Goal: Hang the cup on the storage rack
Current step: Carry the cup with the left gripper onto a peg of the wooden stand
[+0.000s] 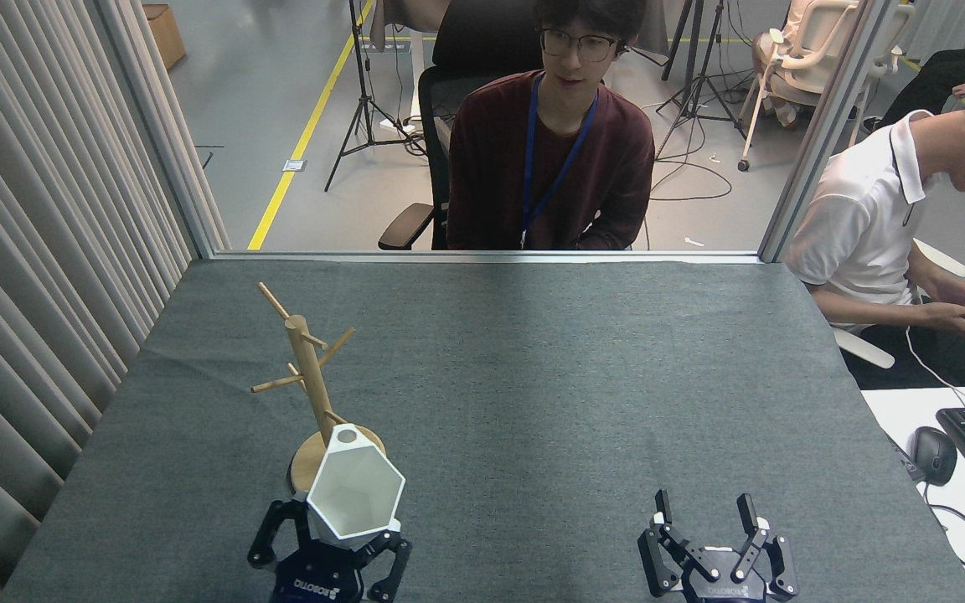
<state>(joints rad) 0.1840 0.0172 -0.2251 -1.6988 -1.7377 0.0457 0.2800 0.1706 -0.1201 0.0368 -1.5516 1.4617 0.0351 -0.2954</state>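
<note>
Grey felt table (533, 377). My left gripper (338, 548) clamps cup (355, 494) low, tab at 12 o'clock near storage rack (308, 368). Cup probably light, rigid, slick. Right gripper (707, 523) spread, empty.

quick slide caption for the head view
Left gripper lifts the white cup toward the wooden rack; right gripper open.

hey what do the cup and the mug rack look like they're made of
The cup looks like matte white plastic or ceramic, I can't tell which: flat, sharp-edged facets, even colour, no gloss. The storage rack looks like unpainted light wood: pale tan post, dowel pegs and round base, with no visible shine.
</note>
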